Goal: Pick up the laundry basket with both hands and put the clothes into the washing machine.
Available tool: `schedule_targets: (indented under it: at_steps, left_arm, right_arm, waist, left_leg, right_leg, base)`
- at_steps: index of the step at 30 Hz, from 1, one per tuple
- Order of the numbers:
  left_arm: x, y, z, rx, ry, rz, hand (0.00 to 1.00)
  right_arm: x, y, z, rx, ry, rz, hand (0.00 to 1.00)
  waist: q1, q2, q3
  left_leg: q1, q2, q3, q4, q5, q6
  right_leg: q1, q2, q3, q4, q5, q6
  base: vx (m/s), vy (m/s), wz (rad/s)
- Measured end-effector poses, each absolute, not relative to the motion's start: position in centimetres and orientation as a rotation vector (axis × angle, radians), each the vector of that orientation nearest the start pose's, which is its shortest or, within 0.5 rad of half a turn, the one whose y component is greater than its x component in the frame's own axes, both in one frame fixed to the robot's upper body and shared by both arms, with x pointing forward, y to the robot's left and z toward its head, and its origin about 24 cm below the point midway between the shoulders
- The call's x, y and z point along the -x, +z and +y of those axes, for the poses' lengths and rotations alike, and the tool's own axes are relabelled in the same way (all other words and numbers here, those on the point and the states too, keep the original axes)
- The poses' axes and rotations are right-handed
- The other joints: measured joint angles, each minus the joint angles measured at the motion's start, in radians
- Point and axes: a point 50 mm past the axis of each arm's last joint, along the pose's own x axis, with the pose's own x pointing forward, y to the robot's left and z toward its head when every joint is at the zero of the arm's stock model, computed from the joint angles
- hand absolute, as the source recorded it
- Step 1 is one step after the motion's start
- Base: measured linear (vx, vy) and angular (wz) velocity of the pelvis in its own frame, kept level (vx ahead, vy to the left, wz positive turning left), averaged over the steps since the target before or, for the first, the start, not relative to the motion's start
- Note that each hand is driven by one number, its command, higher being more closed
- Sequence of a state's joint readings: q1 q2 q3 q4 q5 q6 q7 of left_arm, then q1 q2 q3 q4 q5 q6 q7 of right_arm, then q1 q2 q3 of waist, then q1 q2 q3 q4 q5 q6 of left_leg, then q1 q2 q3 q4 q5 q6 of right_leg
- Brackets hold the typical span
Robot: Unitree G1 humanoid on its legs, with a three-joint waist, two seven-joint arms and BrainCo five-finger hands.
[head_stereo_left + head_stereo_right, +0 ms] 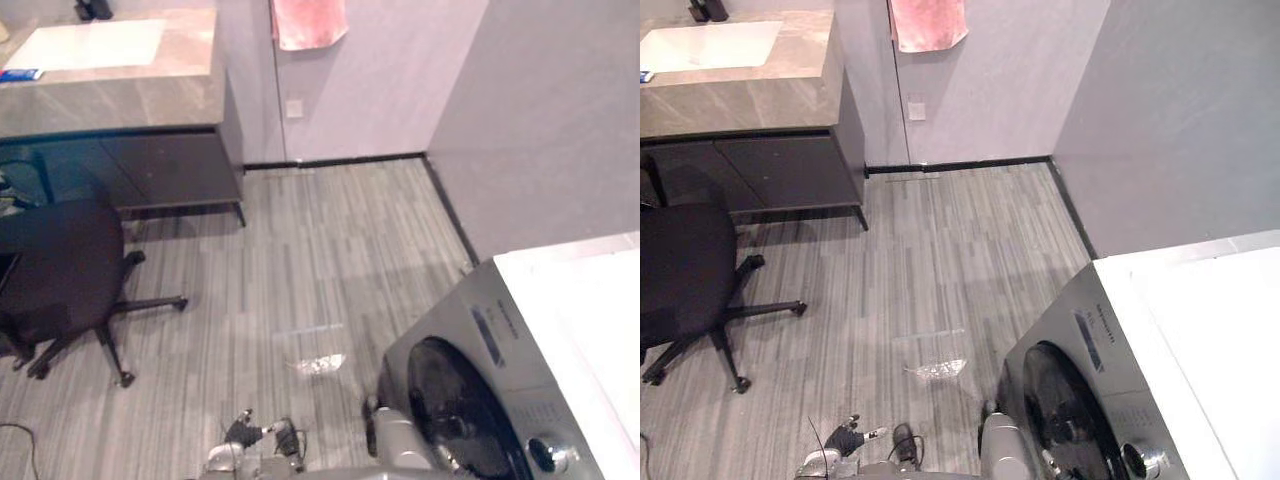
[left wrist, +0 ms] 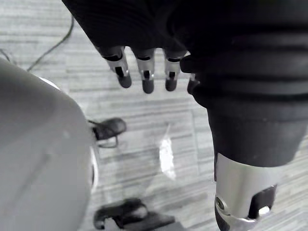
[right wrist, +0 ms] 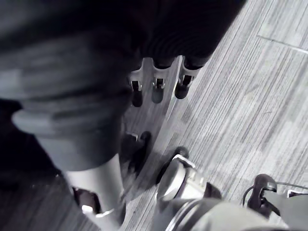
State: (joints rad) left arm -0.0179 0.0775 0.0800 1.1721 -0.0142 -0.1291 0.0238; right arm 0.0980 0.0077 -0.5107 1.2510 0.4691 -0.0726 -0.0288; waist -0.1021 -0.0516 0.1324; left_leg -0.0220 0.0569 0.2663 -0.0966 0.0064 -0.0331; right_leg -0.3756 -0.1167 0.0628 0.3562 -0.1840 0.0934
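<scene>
The silver washing machine (image 1: 520,350) stands at the lower right, its dark round door (image 1: 455,405) shut and facing the floor space. My left hand (image 2: 146,77) hangs above the striped floor with its fingers relaxed and nothing in them. Beside the machine my right hand (image 3: 156,89) also hangs low, fingers relaxed and holding nothing.
A black office chair (image 1: 60,270) stands at the left. Behind it is a grey counter (image 1: 120,95) with a white sink. A pink towel (image 1: 308,22) hangs on the back wall. A small clear scrap (image 1: 320,363) lies on the floor in front of the machine.
</scene>
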Motion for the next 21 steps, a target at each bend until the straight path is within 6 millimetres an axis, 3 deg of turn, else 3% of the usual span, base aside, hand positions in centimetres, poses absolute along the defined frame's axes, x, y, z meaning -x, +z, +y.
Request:
schedule_targets:
  at_steps: [2, 3, 5, 6, 10, 13, 16, 19, 20, 21]
  left_arm:
    - [-11.8, -15.9, 18.7, -0.010, 0.147, 1.026, 0.00]
    - [-11.7, -16.0, 18.0, 0.010, 0.145, 1.030, 0.00]
    - [-11.6, -16.2, 16.4, 0.048, 0.124, 1.034, 0.00]
    - [-11.1, -16.3, 15.4, 0.071, 0.112, 1.042, 0.00]
    - [-12.1, -15.8, 16.0, 0.057, 0.120, 0.990, 0.00]
    - [-11.7, -15.9, 16.8, 0.026, 0.115, 1.002, 0.00]
    - [-12.7, -15.6, 16.8, -0.029, 0.063, 0.981, 0.00]
    - [-13.3, -15.4, 16.2, -0.035, 0.029, 0.962, 0.00]
    - [-12.9, -15.5, 16.0, -0.029, 0.028, 0.971, 0.00]
    - [-12.2, -15.8, 16.3, -0.032, 0.035, 0.989, 0.00]
  right_arm:
    - [-2.5, -18.0, -18.6, -0.757, -0.848, 1.196, 0.00]
    - [-2.2, -18.0, -18.7, -0.815, -0.864, 1.208, 0.00]
    - [-1.2, -18.0, -19.1, -0.909, -0.911, 1.217, 0.00]
    - [-0.2, -18.0, -19.3, -0.944, -0.960, 1.212, 0.00]
    - [0.3, -18.1, -18.6, -0.882, -0.915, 1.275, 0.00]
    - [0.4, -18.1, -18.7, -0.830, -0.866, 1.306, 0.00]
    - [0.6, -18.0, -19.0, -0.756, -0.805, 1.327, 0.00]
    - [-0.2, -17.9, -19.6, -0.565, -0.694, 1.299, 0.00]
    - [-0.1, -17.8, -20.1, -0.504, -0.671, 1.293, 0.00]
    - [-0.4, -17.7, -20.5, -0.466, -0.668, 1.282, 0.00]
  waist:
    - [-0.027, -0.023, -0.015]
    - [-0.033, -0.002, -0.015]
    - [-0.051, 0.031, -0.016]
    - [-0.053, 0.059, -0.031]
    - [-0.055, 0.038, -0.046]
    - [-0.057, 0.032, -0.060]
    - [-0.061, 0.034, -0.074]
    - [-0.049, 0.008, -0.065]
    - [-0.042, 0.012, -0.069]
    - [-0.037, 0.033, -0.078]
  left_leg:
    - [0.001, -0.006, -0.021, -0.003, -0.012, -0.023]
    - [-0.005, 0.001, -0.036, -0.006, -0.022, -0.037]
    - [-0.004, 0.021, -0.046, -0.006, -0.029, -0.049]
    - [-0.004, 0.032, -0.046, 0.003, 0.058, -0.080]
    - [-0.050, 0.015, -0.043, 0.064, 0.083, -0.062]
    - [-0.058, 0.005, -0.050, 0.083, 0.084, -0.060]
    - [-0.085, -0.018, -0.105, 0.094, 0.091, -0.071]
    - [-0.138, -0.042, -0.072, 0.255, 0.076, -0.070]
    - [-0.104, -0.038, -0.061, 0.232, 0.055, -0.052]
    - [-0.077, -0.030, -0.049, 0.211, 0.030, -0.050]
  right_leg:
    - [0.012, -0.024, -0.009, -0.018, 0.026, -0.003]
    - [0.001, -0.022, -0.025, 0.006, 0.055, -0.002]
    - [-0.006, -0.013, -0.056, 0.035, 0.055, -0.003]
    - [-0.010, 0.004, -0.072, 0.047, 0.055, -0.024]
    - [0.007, -0.032, -0.125, 0.031, 0.054, -0.035]
    - [0.050, -0.038, -0.117, -0.017, 0.062, -0.045]
    - [0.074, -0.054, -0.116, -0.098, 0.100, -0.033]
    - [0.128, -0.092, -0.040, -0.165, 0.168, -0.025]
    - [0.145, -0.082, -0.014, -0.186, 0.176, -0.018]
    - [0.163, -0.067, 0.008, -0.220, 0.178, -0.008]
  base:
    - [0.24, -0.268, 0.35]
    - [0.26, -0.298, 0.28]
    - [0.26, -0.238, 0.07]
    - [0.30, -0.130, -0.18]
    - [0.24, -0.079, 0.26]
    - [0.17, 0.071, 0.33]
    - [0.08, 0.085, 0.20]
    - [0.00, 0.115, -0.16]
    - [-0.01, 0.121, -0.59]
    - [-0.03, 0.141, -0.61]
